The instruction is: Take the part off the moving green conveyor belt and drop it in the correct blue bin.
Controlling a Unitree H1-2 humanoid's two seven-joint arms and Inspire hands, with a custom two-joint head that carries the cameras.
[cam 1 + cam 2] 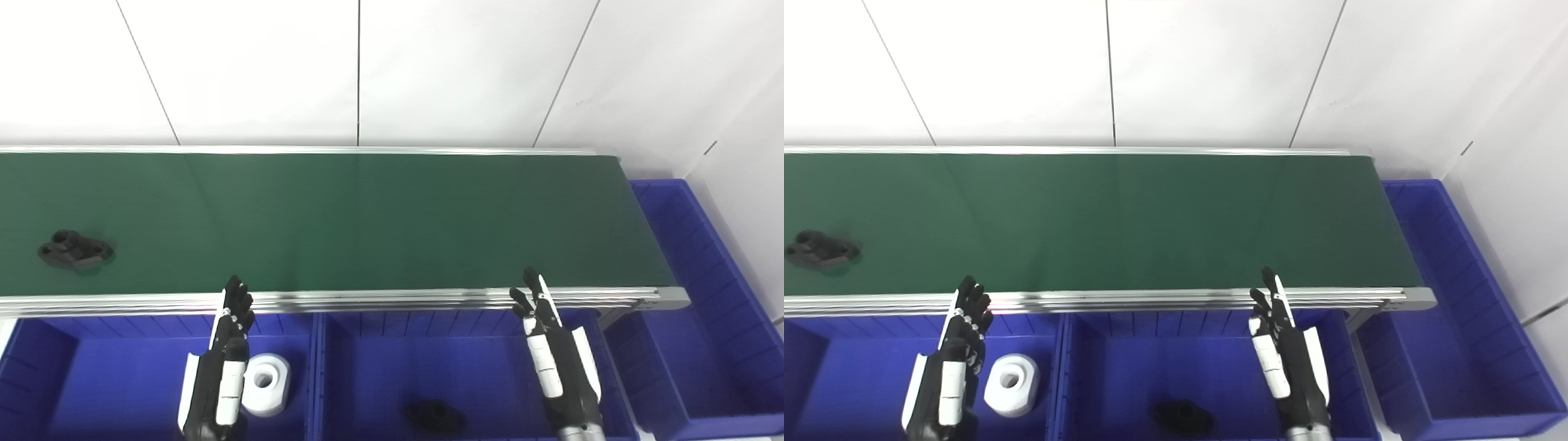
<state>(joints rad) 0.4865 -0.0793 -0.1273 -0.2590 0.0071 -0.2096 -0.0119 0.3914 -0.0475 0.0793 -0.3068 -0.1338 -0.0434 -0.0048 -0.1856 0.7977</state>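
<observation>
A black part (pixel 75 249) is lying on the green conveyor belt (pixel 367 220) close to its left end, nearer the front rail than the back one. Both arms are waiting below that rail. The left robot hand (pixel 229 343) is hanging over the left blue bin (pixel 37 367), fingers extended and apart, holding nothing. The right robot hand (pixel 545 343) is hanging over the middle blue bin (pixel 367 367), likewise spread and empty. Neither is touching the belt.

The left bin is holding a white ring-shaped part (pixel 266 384); the middle bin is holding a dark part (pixel 433 415) that looks like the one on the belt, though it is too dim to be sure. A third blue bin (pixel 686 306) is sitting past the belt's right end.

The step in hand is judged to be the intercept. Which way the belt is running cannot be read from a single moment, though the end bin suggests rightward travel. If so, a hand should be placed ahead of the part, letting it arrive rather than chasing it. Fingers should be coming down from above, straddling the low body across its narrow width, closing only once it is between them. The middle bin seems the likely match, which favours the right hand taking it near that bin, keeping the carry short.
</observation>
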